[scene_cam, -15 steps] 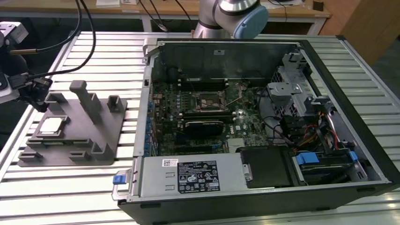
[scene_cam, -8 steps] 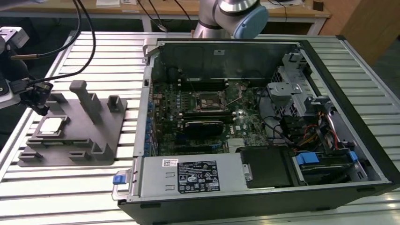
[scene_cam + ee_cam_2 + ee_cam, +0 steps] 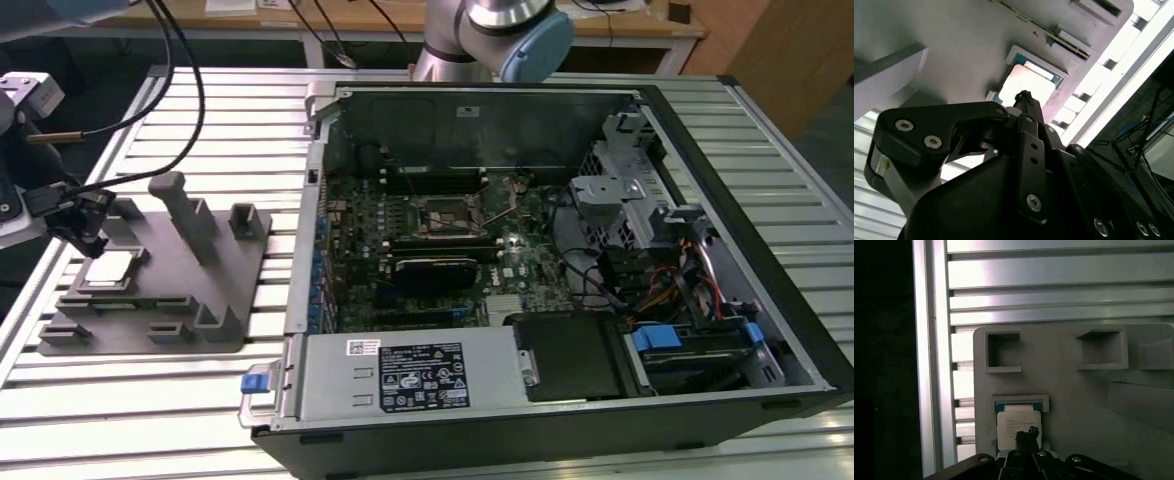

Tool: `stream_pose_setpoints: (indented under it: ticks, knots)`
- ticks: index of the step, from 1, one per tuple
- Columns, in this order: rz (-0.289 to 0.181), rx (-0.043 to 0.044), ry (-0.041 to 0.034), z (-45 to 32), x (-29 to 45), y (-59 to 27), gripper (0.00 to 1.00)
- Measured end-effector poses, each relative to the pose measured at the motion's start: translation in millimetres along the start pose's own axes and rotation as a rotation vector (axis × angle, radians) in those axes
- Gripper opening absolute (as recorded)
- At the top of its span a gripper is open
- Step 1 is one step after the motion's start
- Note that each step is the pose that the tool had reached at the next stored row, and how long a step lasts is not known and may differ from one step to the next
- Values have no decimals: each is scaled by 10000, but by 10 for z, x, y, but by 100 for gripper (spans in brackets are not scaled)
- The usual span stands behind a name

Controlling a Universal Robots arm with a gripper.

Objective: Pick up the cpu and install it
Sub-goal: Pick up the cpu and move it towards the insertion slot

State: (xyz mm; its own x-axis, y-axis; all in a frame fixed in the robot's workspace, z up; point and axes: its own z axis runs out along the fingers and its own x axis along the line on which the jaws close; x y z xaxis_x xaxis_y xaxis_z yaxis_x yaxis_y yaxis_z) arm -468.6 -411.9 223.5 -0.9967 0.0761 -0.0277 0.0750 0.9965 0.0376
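The cpu (image 3: 114, 269) lies flat in a shallow square recess of the grey holder block (image 3: 200, 295), near the block's edge on the exterior view's left. Its silvery top plate faces up. The gripper (image 3: 94, 243) hangs directly over it, its fingers drawn together into one narrow black tip with nothing between them. In both wrist views that tip (image 3: 1025, 96) (image 3: 1027, 432) overlaps the chip's pale plate (image 3: 1031, 82) (image 3: 1016, 421), but I cannot tell whether it touches the metal. The block (image 3: 1069, 390) stands on the slatted aluminium counter (image 3: 147, 420), beside an open computer case (image 3: 467, 115) on the exterior view's right. Inside the case, the motherboard's black-framed socket (image 3: 447, 215) sits well apart from the chip, with a grey power supply (image 3: 400, 375) along the case's near side.
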Motion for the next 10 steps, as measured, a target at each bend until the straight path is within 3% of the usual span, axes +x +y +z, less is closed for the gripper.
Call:
stream_pose_setpoints:
  ticks: [10]
  knots:
    - [-22, -20, -20, 171, 6, -9, 11]
